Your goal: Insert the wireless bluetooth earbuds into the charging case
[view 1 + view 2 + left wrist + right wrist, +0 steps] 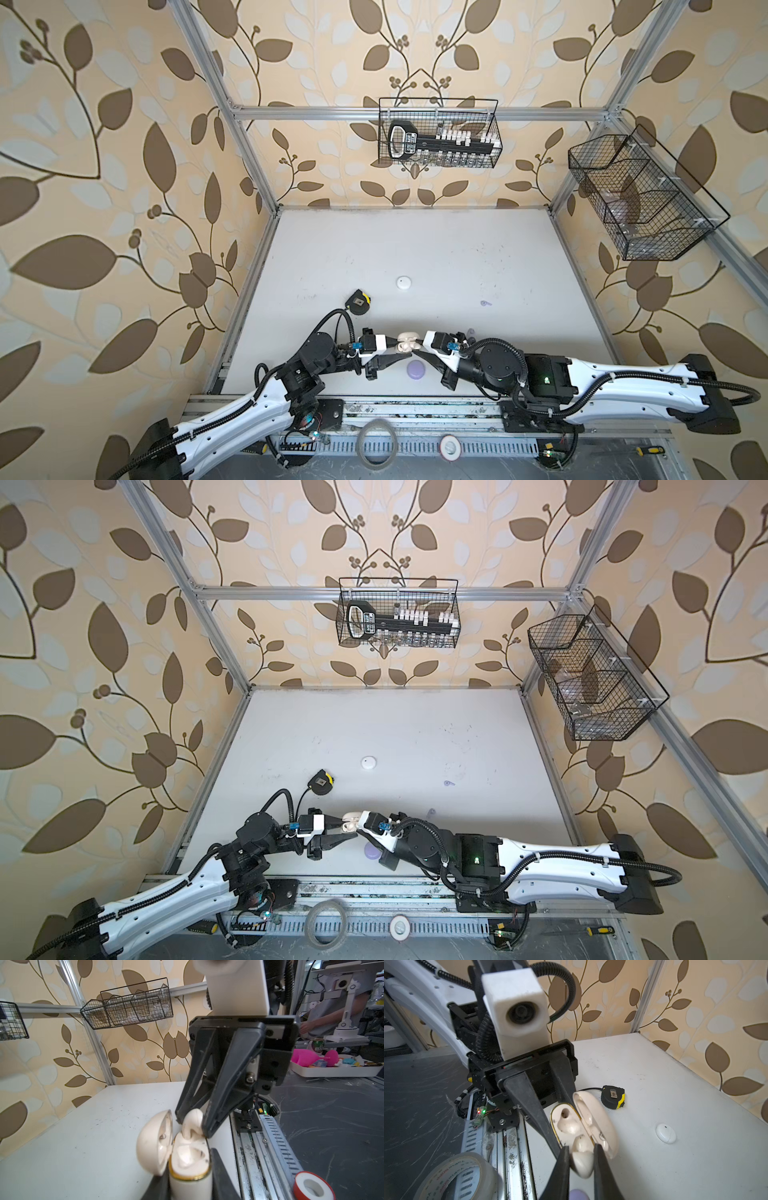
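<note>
Right gripper [581, 1147] pinching a cream earbud [582, 1162] at the mouth of the case [566, 1124]. Left gripper [395, 350] clamped on the case body, lid [153, 1142] open.
Bud sits over the case socket nearest the right gripper; the other socket [565, 1114] looks empty. Bud looks tilted, so I'd square the stem to the hole first. Then press straight down the case axis with light force, left grip firm so the case can't twist. Keep the jaws off the lid edge just beside the bud. Release only once flush; depth can't be told from here. One lavender earbud [485, 303] lies well apart from the case.
</note>
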Controlling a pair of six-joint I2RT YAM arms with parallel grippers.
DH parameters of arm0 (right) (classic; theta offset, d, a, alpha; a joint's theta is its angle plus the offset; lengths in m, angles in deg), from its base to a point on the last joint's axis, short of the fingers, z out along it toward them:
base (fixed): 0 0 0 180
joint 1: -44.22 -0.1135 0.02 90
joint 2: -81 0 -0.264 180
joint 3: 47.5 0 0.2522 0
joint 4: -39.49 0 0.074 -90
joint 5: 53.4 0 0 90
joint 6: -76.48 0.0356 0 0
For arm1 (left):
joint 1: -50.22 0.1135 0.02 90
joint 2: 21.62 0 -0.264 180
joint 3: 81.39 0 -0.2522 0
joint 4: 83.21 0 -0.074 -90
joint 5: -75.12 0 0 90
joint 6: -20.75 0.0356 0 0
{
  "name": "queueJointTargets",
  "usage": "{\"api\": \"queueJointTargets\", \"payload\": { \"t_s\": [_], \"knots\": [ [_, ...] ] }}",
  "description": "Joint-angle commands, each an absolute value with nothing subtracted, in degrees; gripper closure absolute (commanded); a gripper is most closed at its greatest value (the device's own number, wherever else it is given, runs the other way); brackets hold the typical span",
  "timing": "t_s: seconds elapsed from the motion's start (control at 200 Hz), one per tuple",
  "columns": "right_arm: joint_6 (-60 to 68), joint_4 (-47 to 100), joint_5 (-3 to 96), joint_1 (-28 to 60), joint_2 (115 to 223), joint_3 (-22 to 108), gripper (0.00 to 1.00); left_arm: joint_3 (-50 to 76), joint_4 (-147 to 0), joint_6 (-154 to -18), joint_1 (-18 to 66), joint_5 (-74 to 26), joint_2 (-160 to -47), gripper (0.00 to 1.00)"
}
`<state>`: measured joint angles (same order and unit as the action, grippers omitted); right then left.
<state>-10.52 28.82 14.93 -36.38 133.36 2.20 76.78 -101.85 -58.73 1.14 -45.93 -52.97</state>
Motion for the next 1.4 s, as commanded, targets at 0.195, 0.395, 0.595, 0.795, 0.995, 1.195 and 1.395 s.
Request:
{"api": "queueJointTargets", "payload": {
  "t_s": [0.195,0.395,0.595,0.795,0.995,1.195,1.395],
  "knots": [
    [0.93,37.48,9.10,-39.92,138.82,2.81,0.88,76.76,-106.64,-57.15,0.12,-48.30,-50.80,1.00],
    [1.98,38.12,8.03,-41.03,141.88,4.98,0.88,76.85,-106.46,-57.02,0.13,-48.10,-50.53,1.00],
    [3.70,39.48,5.54,-41.92,142.72,5.05,0.87,77.12,-106.45,-57.08,0.12,-47.63,-49.51,1.00],
    [3.84,39.75,4.26,-43.72,144.41,5.70,0.72,77.51,-106.54,-57.47,0.12,-46.71,-48.37,1.00],
    [2.18,37.02,2.56,-44.32,141.10,6.84,0.60,77.82,-106.79,-57.71,0.12,-45.82,-48.42,1.00],
    [0.57,32.01,1.62,-44.36,134.20,6.69,0.47,77.58,-106.73,-57.77,0.12,-45.56,-49.08,1.00],
    [-0.96,27.12,2.43,-44.38,127.15,6.22,0.56,77.56,-106.71,-57.74,0.12,-45.81,-49.30,1.00]
  ]
}}
